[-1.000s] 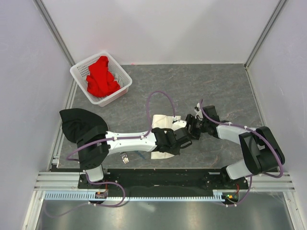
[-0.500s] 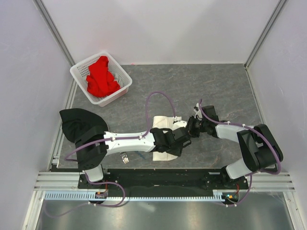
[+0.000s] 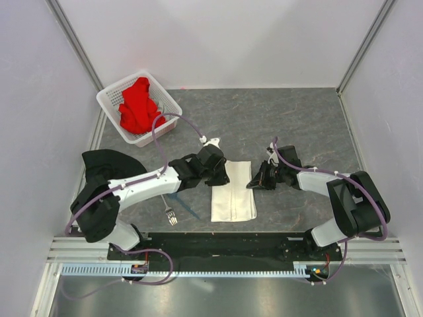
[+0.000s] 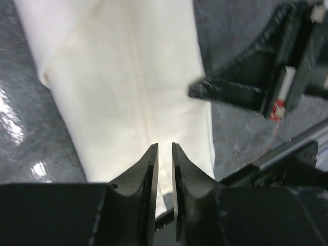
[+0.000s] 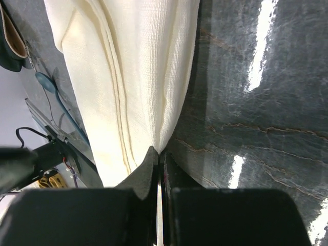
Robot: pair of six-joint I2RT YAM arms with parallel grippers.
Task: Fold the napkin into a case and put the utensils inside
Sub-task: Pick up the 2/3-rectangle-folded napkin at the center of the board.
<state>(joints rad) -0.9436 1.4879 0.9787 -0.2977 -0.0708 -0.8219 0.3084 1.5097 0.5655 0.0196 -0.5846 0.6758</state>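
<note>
Table: We saw the grey marbled table (image 3: 297, 119) fill the top view. We read clock directions from its middle, with twelve pointing away from the arm bases.

Napkin: The cream napkin (image 3: 233, 195) lay flat as a narrow layered strip, just toward six o'clock from the middle. Its length ran from twelve to six. In both wrist views we saw fold lines running along it.

Black cloth: A black cloth (image 3: 106, 168) sat bunched at the nine o'clock edge, partly behind the left arm.

Basket: A white perforated basket (image 3: 155, 131) stood near the eleven o'clock corner, well apart from the napkin.

Red cloth: A red cloth (image 3: 139, 105) was heaped inside the basket.

Left gripper: The left gripper (image 4: 164, 148) was above the strip toward its twelve o'clock end. Its fingers stood a narrow slit apart with nothing between them. We could not tell whether the tips touched the fabric.

Right gripper: The right gripper (image 5: 158, 152) was at the strip's three o'clock edge. Its fingers were pressed together and the tips met the cloth's border. We could not tell whether any fabric was caught between them.

Fork: The silver fork (image 3: 169, 213) lay on the table at nine o'clock from the strip's near end, outside it, tines toward six.

Spoon: The blue spoon (image 5: 45, 82) lay on the table between the fork and the napkin, also outside the strip.
</note>
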